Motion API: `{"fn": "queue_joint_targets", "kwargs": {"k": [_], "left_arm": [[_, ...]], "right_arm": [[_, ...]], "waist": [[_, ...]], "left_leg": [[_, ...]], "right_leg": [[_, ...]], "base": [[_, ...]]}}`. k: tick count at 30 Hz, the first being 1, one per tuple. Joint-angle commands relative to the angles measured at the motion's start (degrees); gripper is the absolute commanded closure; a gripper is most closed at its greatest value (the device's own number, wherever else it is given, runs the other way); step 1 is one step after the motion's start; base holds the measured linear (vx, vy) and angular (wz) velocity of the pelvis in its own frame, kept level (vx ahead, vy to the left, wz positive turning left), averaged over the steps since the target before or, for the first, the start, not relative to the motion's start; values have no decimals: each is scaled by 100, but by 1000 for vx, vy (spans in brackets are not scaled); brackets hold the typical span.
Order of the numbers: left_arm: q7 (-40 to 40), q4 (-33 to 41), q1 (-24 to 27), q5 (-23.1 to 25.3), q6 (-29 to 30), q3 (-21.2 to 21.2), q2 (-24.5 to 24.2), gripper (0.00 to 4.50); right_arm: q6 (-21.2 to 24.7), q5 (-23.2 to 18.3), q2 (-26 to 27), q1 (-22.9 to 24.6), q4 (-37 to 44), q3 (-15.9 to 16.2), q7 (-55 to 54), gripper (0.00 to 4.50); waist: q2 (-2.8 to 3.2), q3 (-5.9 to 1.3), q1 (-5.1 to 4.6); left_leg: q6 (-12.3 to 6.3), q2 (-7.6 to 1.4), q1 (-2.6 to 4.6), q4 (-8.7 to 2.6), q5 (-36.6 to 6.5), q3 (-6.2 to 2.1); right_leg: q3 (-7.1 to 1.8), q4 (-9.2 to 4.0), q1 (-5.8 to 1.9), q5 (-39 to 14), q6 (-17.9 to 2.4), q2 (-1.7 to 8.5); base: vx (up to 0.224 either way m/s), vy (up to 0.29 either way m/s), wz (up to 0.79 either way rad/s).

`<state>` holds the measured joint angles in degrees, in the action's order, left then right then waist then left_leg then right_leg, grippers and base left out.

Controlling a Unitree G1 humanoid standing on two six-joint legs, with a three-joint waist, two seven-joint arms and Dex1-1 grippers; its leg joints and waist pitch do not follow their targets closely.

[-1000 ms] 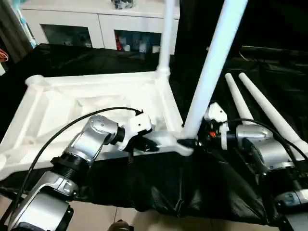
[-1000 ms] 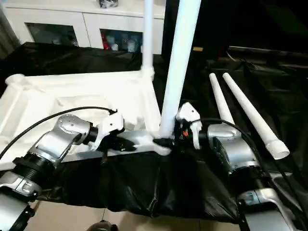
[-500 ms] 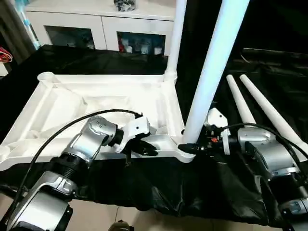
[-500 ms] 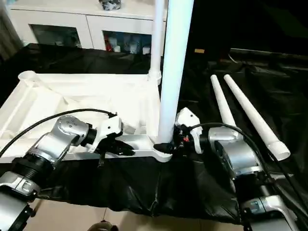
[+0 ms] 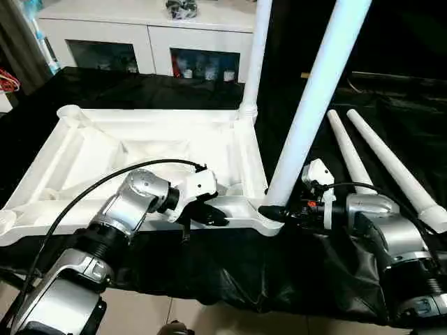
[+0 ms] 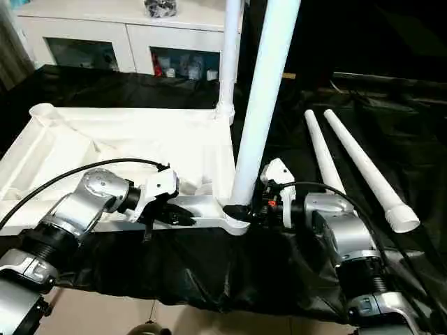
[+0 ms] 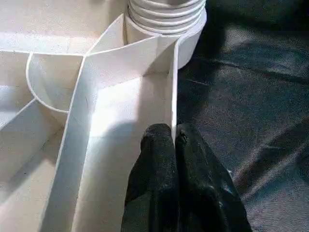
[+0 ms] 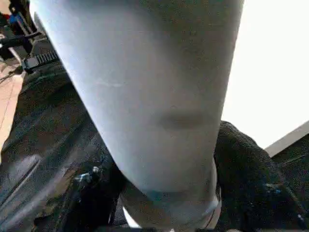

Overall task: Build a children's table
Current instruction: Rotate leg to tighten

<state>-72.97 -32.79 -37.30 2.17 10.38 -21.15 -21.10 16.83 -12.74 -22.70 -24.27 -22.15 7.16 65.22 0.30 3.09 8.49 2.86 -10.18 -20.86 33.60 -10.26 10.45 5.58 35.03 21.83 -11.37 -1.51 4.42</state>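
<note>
Legs (image 5: 314, 105) stand upright in tabletop (image 5: 140, 150) corner sockets.

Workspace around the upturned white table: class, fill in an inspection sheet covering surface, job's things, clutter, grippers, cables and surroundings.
Surface: black cloth draped over the work area.
Job's things: white plastic table top, ribbed underside up; far leg and near leg standing in corner sockets; two loose white tapered legs lying on the cloth.
Clutter: nothing seen.
Grippers: left gripper shut on the top's near rim wall; right gripper around the near leg's base.
Cables: black cable looping over the left forearm.
Surroundings: white cabinet with glass doors behind.
</note>
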Motion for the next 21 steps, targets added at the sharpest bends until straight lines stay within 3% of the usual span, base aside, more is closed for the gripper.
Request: {"fn": "queue_joint_targets", "kwargs": {"k": [1,8,9,10,13,15,17,21], "left_arm": [[195,125,-144,-92,-8,112,198,450],[1131,-202,-318,90,188,266,511,450],[1452,-336,-407,152,268,297,659,450],[1747,-464,-498,192,367,330,817,450],[2645,-825,-777,241,651,474,1327,450],[3217,-1079,-987,227,767,586,1773,450],[3302,-1119,-1029,244,768,578,1936,450],[3336,-1093,-1034,280,758,510,2079,450]], "right_arm": [[127,150,231,219,-263,311,-132,210],[-364,471,787,-73,-1069,-159,-1853,211],[-447,501,954,-200,-1350,-308,-2397,211],[-493,508,1119,-327,-1611,-456,-2906,215],[-580,473,1545,-671,-2202,-768,-4024,221],[-634,337,1900,-1049,-2707,-1052,-4723,223],[-663,280,2034,-1244,-2959,-1174,-4960,223],[-817,337,2143,-1461,-3248,-1185,-5108,223]], "waist": [[39,-341,-6],[31,-304,-109],[42,-308,-128],[39,-295,-139],[45,-293,-189],[56,-297,-205],[67,-314,-220],[58,-337,-216]], "left_leg": [[-66,-400,86,-442,-1486,-176],[167,-369,115,-474,-1861,-213],[166,-359,110,-472,-1911,-220],[208,-363,157,-467,-2003,-217],[230,-346,170,-464,-2062,-228],[178,-349,142,-474,-2065,-230],[189,-337,152,-472,-2112,-225],[85,-344,99,-468,-1824,-208]], "right_leg": [[-365,-494,-234,-1521,-1114,572],[-342,-579,-200,-2307,-940,594],[-355,-599,-184,-2504,-883,616],[-353,-630,-150,-2642,-839,607],[-335,-664,-141,-2801,-775,591],[-347,-650,-150,-2538,-804,581],[-343,-647,-151,-2407,-843,569],[-366,-583,-185,-1819,-978,572]], "base": [[0,0,0],[0,0,0],[0,0,0],[0,0,0],[0,0,0],[0,0,0],[0,0,0],[0,0,0]]}}
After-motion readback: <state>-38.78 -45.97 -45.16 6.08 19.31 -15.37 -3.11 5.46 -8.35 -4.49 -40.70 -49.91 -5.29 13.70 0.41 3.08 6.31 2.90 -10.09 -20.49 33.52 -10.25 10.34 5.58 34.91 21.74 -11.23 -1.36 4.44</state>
